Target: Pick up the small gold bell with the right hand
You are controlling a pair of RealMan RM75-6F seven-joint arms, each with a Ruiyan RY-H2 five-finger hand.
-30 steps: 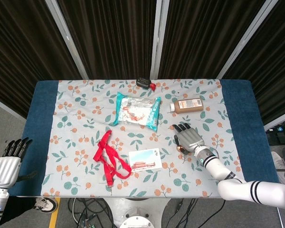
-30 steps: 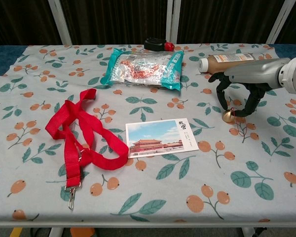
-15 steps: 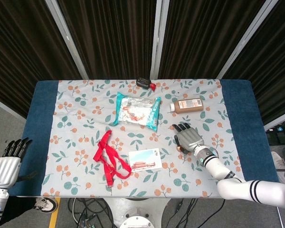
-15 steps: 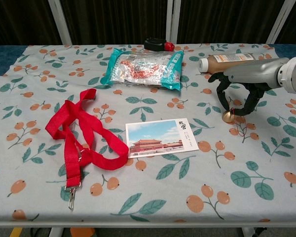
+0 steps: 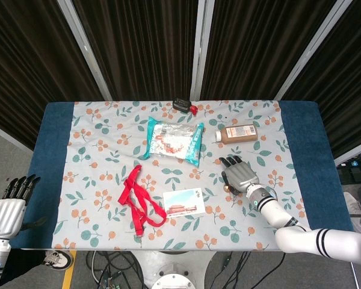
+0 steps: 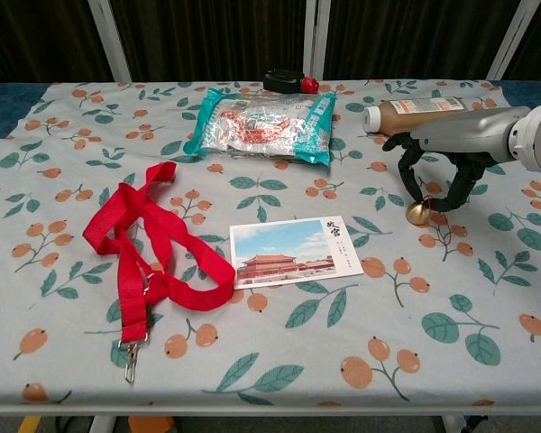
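R hand (image 6: 451, 153) arched over gold bell (image 6: 418, 213), fingers apart, nothing gripped yet. Bell sits under fingertips; lower, pinch low on body, slow.

Snack packet (image 6: 261, 124) lies mid-table, toward far edge of table (image 6: 487, 361). Small clip object (image 6: 288, 81) sits at far edge, behind packet. Bottle (image 6: 415, 110) lies on its side right of packet. Bell (image 6: 418, 214) sits before bottle, under right hand (image 6: 444, 153). Postcard (image 6: 293, 251) lies before packet, lanyard (image 6: 149, 248) left of postcard. Left hand (image 5: 9, 208) hangs off table's left edge.
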